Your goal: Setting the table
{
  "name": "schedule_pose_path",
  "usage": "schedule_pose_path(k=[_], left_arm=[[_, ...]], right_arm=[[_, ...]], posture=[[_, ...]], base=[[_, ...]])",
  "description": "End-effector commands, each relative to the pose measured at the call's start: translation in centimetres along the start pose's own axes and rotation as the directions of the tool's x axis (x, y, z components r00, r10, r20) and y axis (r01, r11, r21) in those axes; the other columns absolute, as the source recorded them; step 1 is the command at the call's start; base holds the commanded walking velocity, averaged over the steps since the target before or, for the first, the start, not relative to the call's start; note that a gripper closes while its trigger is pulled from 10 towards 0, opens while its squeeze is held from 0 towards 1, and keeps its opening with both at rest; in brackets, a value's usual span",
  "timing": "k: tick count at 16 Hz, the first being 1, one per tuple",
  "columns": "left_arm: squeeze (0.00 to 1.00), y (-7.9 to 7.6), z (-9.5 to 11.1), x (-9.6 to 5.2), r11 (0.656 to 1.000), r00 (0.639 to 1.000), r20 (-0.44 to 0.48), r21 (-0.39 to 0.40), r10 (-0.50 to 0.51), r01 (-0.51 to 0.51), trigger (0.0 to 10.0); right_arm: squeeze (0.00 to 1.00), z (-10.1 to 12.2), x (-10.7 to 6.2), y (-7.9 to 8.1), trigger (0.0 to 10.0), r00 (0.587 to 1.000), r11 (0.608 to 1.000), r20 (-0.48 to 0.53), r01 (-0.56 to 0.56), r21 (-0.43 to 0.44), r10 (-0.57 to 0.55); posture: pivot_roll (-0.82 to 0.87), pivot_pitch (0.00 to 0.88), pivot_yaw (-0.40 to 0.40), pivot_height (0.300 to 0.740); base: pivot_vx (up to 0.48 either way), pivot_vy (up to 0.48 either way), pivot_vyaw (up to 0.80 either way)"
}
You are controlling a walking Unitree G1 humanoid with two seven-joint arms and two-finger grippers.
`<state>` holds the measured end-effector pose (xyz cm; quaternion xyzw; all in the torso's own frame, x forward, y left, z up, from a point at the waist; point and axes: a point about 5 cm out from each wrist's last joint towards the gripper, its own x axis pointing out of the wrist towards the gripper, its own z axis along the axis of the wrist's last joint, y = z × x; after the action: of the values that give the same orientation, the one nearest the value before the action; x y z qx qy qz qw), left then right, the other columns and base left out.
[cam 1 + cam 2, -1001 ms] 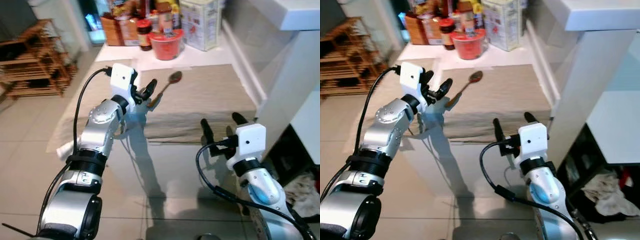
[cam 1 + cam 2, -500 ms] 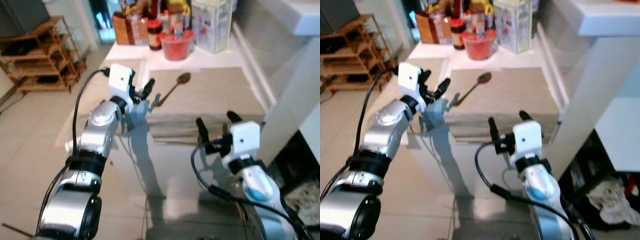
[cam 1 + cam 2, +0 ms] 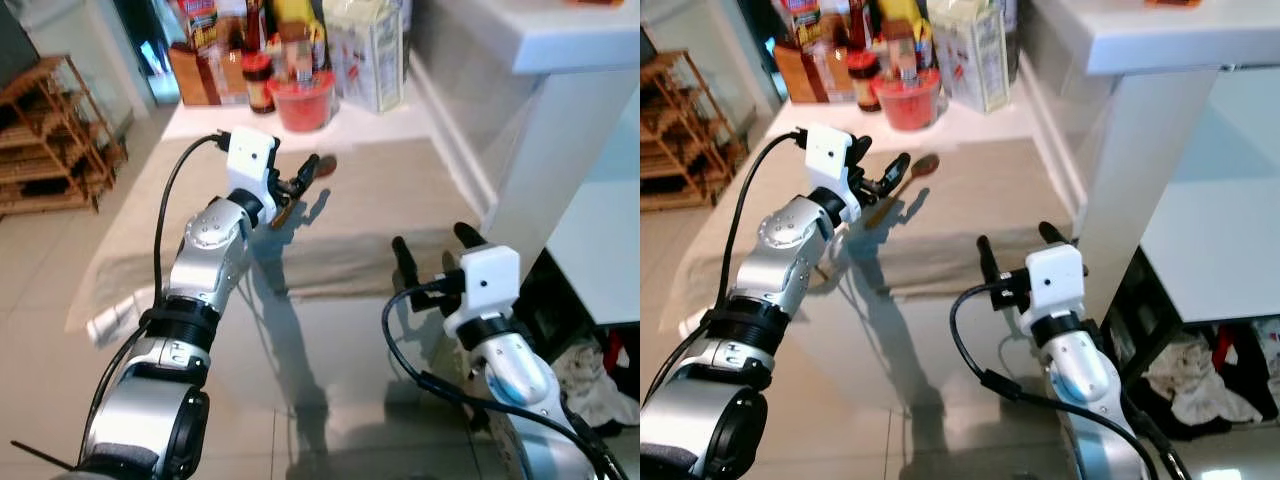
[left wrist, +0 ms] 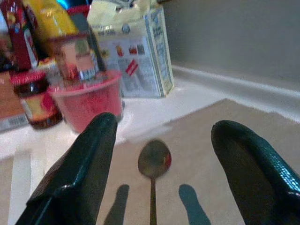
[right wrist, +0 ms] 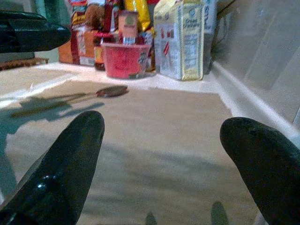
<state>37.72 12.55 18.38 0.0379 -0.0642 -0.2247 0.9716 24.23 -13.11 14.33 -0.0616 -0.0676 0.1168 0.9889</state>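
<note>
**Brown spoon lined up between spread fingers**

Brown and dull-metalled, the spoon (image 4: 153,174) lies flat on the beige cloth (image 3: 400,200), straight ahead of the left gripper (image 4: 161,173) and centred in the gap between its two black fingers, which stand wide apart and touch nothing. Its long axis runs directly away from that gripper: the bowl is at the far end, pointing toward the red tub (image 4: 89,99) and the carton (image 4: 136,51) beyond, and the handle comes back toward the fingers.

To take it well, I judge the left gripper should come down with the handle kept midway between its fingers and close across the handle's width. Gripping the handle rather than the bowl looks safer, since a thin, flat handle could slip or tip. The cloth may bunch if a fingertip drags on it, so a straight descent seems wise.

Nearer the robot and to the right, the right gripper (image 3: 432,250) hovers over the cloth's near part, fingers also spread, holding nothing.
</note>
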Motion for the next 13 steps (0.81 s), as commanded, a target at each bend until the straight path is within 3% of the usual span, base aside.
schedule_pose_path(k=[1, 6, 11, 13], left_arm=[[0.00, 0.07, 0.26, 0.16, 1.000, 1.000, 0.007, 0.017, 0.002, -0.002, 10.0], [0.00, 0.29, 0.49, 0.16, 0.999, 0.998, 0.024, -0.017, 0.051, -0.050, 10.0], [0.00, -0.21, 0.34, 0.04, 0.997, 0.997, 0.027, -0.018, 0.070, -0.069, 10.0], [0.00, 0.42, 0.57, 0.14, 0.996, 0.997, -0.018, 0.044, 0.079, -0.078, 10.0]], right_arm=[[0.00, 0.01, 0.11, 0.14, 10.0, 1.000, 1.000, 0.001, -0.007, -0.007, 0.007], [0.00, -0.01, 0.28, -0.05, 10.0, 1.000, 1.000, 0.009, -0.009, -0.013, 0.010], [0.00, -0.02, 0.33, 0.25, 10.0, 0.999, 0.999, 0.004, -0.045, -0.001, 0.045], [0.00, 0.16, 0.27, 0.37, 10.0, 0.998, 0.998, 0.004, -0.060, 0.005, 0.060]], posture=[[-0.18, 0.000, 0.121, 0.740], [-0.18, 0.000, 0.117, 0.740], [-0.18, 0.000, 0.109, 0.740], [-0.18, 0.000, 0.109, 0.740]], base=[[0.461, 0.000, -0.61], [0.439, 0.000, 0.00], [0.000, 0.000, 0.00], [0.000, 0.000, 0.00]])
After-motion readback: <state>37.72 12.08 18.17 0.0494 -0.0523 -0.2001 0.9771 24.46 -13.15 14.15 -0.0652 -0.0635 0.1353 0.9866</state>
